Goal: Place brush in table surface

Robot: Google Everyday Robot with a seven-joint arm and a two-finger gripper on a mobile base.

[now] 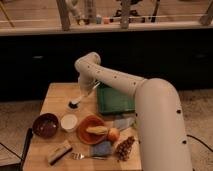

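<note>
Brush (82, 97) slants over the table surface (54, 94), its dark head low at the left and its white handle rising right to the gripper (88, 86) beside the green tray (116, 101). Whether it grasps the brush, I cannot tell. The brush looks light, stiff and slick, so mid-handle seems the best hold.

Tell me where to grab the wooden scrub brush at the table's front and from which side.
Grip the wooden scrub brush across its narrow width at mid-length, coming straight down: it lies flat and slanted, the fork close by its right end. The gripper is farther back over the table, at the dish brush handle.
</note>
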